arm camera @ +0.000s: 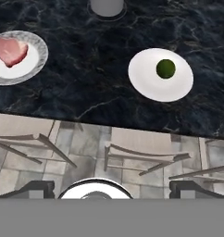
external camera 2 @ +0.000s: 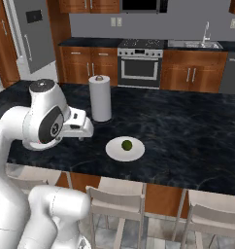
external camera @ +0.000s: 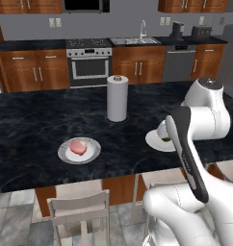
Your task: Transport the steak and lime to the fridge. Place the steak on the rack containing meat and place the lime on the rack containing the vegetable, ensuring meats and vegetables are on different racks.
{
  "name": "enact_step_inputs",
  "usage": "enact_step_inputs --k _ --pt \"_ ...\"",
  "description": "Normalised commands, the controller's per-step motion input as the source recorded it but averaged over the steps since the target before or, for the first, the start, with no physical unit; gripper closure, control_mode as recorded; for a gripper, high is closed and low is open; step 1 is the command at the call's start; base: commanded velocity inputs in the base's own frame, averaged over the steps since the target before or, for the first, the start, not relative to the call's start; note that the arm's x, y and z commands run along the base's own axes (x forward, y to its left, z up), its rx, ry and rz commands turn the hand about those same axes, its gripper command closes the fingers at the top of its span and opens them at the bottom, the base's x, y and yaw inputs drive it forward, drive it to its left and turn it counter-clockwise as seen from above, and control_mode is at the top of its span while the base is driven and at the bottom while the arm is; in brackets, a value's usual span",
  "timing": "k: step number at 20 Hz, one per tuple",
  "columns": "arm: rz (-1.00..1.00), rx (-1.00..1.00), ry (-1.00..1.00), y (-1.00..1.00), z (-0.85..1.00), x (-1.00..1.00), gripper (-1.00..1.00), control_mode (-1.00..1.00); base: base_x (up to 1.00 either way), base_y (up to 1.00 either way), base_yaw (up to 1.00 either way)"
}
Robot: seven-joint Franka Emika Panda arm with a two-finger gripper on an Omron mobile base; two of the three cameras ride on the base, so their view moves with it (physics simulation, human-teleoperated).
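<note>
Nothing has been moved yet: the steak (arm camera: 11,51) and lime (arm camera: 165,68) lie on separate plates; the gripper (arm camera: 112,189) is spread wide, empty.

White arm (external camera: 205,115) — dark joints

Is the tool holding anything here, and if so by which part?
Nothing. The tool is open over the chairs; the steak and lime sit on their plates.

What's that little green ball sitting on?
The lime sits on a plain white plate on the dark marble counter. The plate surface directly beneath the lime is covered, so that spot can't be seen.
</note>
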Motion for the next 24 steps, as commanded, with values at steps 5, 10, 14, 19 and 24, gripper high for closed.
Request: enact_step_inputs --k 5,10,14,19,24 --pt "0.0 -0.02 0.09 -0.42 -0.1 0.12 -1.0 -1.0 0.0 0.0 0.0" --pt "0.0 -0.01 0.12 -0.43 -0.08 0.27 -1.0 -1.0 0.0 0.0 0.0" --pt "0.0 0.0 0.11 -0.35 -0.13 0.35 -1.0 -1.0 0.0 0.0 0.0" --pt "-0.01 0.0 0.09 -0.2 -0.13 0.46 -1.0 -1.0 0.0 0.0 0.0" --pt "0.0 0.0 0.04 -0.12 -0.31 0.34 -1.0 -1.0 0.0 0.0 0.0"
